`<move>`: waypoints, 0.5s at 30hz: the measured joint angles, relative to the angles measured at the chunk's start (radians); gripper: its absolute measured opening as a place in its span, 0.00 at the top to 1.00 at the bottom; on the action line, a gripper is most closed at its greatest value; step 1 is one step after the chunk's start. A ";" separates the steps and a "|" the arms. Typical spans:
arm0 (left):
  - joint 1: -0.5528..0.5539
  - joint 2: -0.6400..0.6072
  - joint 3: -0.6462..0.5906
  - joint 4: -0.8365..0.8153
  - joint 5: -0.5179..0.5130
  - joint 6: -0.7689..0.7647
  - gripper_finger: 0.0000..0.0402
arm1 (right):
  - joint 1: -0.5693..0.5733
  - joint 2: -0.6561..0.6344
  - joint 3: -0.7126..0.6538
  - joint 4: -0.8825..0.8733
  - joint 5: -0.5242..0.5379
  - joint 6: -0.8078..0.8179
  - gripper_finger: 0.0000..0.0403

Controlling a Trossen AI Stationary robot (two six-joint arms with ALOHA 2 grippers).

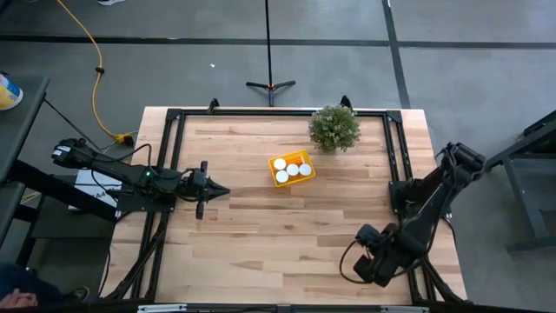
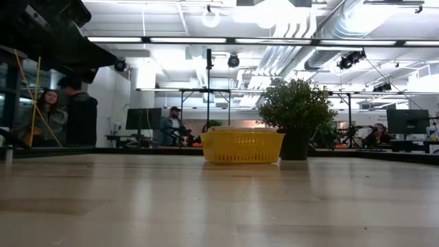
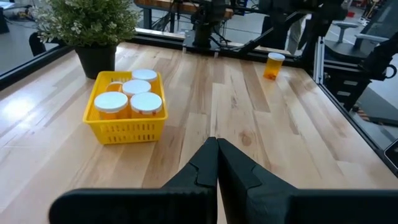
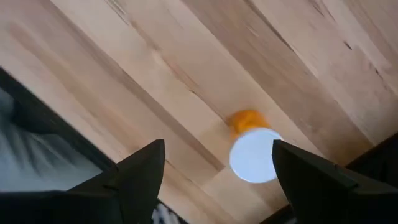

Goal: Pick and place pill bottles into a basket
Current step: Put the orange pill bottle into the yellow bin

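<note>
The yellow basket (image 1: pixel 291 168) stands on the table's far middle, next to a potted plant, and holds several white-capped orange pill bottles (image 3: pixel 130 96). It also shows in the low view (image 2: pixel 241 146). One more pill bottle (image 4: pixel 254 160) stands upright on the wood near the table's right near corner; it also shows in the left wrist view (image 3: pixel 273 65). My right gripper (image 4: pixel 217 171) is open above this bottle, its fingers apart on either side of it and not touching it. In the high view the right gripper (image 1: pixel 363 261) hides the bottle. My left gripper (image 1: pixel 217 189) is shut and empty at the table's left.
A bushy potted plant (image 1: pixel 334 128) stands right behind the basket at the table's far edge. A black frame (image 1: pixel 174 117) runs around the table. Bare wood lies between the basket and the near edge. People stand in the room beyond the table (image 2: pixel 62 113).
</note>
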 joint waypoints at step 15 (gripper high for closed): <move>0.000 0.000 0.000 0.000 0.000 0.000 0.88 | 0.060 0.104 0.000 -0.046 -0.029 0.028 0.29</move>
